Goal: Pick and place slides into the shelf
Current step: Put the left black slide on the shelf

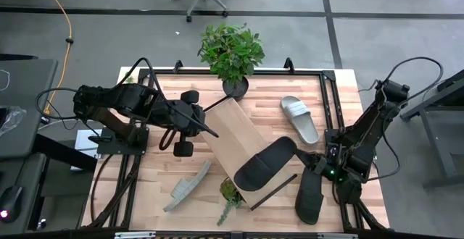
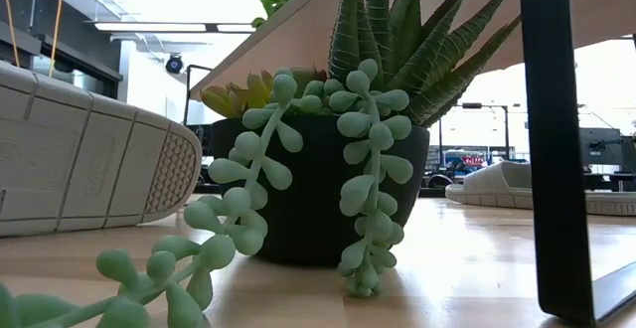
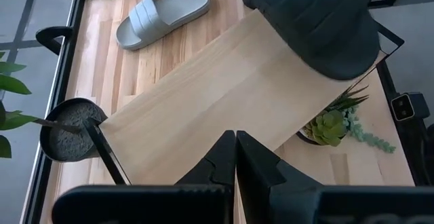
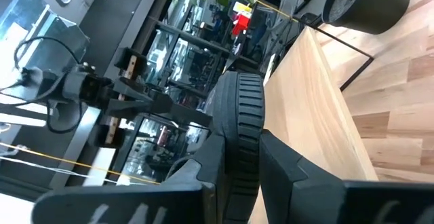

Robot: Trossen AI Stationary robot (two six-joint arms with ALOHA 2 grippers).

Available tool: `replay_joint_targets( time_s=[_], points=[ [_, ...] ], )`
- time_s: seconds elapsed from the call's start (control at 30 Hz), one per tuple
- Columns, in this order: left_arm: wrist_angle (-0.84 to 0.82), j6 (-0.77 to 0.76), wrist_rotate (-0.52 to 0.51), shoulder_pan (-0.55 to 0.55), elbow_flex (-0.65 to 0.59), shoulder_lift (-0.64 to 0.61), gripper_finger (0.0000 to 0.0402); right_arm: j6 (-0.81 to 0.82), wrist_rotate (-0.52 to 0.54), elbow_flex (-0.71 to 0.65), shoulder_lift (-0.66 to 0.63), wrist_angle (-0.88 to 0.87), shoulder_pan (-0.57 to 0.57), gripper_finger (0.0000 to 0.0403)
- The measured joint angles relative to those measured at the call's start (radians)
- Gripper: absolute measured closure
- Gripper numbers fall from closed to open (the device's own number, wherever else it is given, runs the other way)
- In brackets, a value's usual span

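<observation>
Right gripper clamping the heel edge of a black slide held above the shelf end, shelf sitting skewed mid-table, grey slide at 1 o'clock, left gripper closed, empty, hovering at the shelf's 9 o'clock.

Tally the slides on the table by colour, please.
Black slides: 2, one held above the shelf at, one by the right tool at
Grey slides: 2, at and
Total: 4
</observation>
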Motion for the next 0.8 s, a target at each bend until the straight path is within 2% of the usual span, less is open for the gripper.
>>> replay_joint_targets(
  time_s=[0.3,0.6,0.8],
  points=[
    [0.001,-0.003,0.000,0.000,0.000,0.007,0.0399,0.093,-0.001,0.000,0.101,0.014,-0.006,0.0360],
    [0.001,-0.011,0.008,0.000,0.000,0.013,0.0399,0.127,-0.001,0.000,0.121,-0.012,0.001,0.0360],
    [0.001,-0.011,0.009,0.000,0.000,0.013,0.0399,0.219,-0.083,0.000,0.121,-0.095,0.001,0.0358]
  ],
)
